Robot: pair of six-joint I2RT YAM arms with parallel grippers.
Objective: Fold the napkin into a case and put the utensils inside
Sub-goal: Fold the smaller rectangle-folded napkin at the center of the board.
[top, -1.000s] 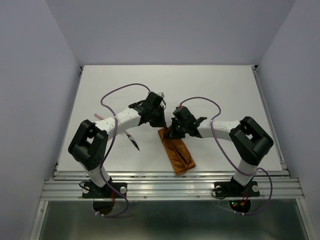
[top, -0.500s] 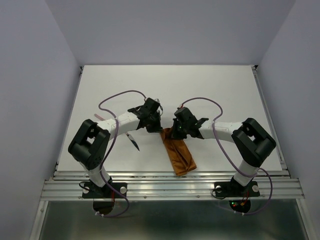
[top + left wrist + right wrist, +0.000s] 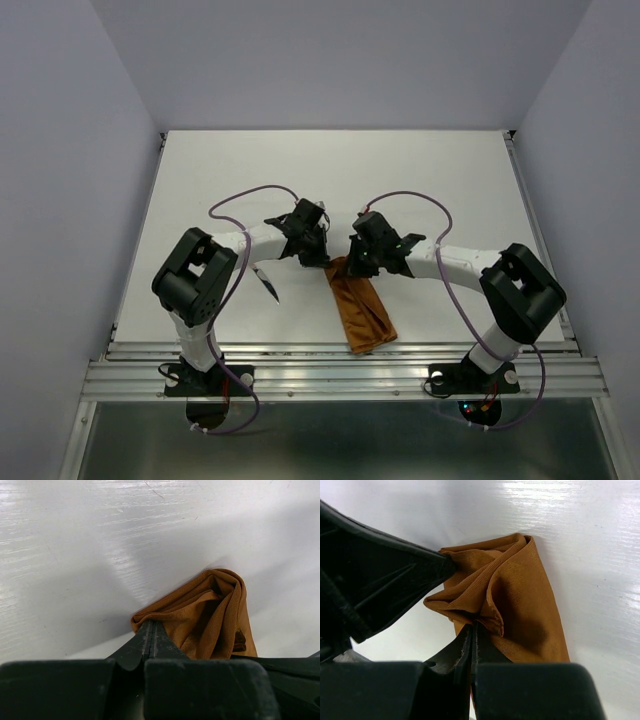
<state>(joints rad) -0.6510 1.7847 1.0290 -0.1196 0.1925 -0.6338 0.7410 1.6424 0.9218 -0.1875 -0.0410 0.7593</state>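
- White table (image 3: 420, 180), bearing rust-orange case (image 3: 364, 312).
- Left gripper (image 3: 150, 626): clamped tight on case's far corner.
- Right gripper (image 3: 473, 628): pinched closed on same end's fold.

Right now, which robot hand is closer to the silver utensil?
The left gripper: the utensil lies left of the napkin, the right gripper beyond it.

Rust-orange napkin (image 3: 362, 312) folded into a long narrow strip, far end bunched and pinched between left gripper (image 3: 150, 632) and right gripper (image 3: 472, 630), dark-tipped utensil (image 3: 267, 283) lying apart, left of left gripper
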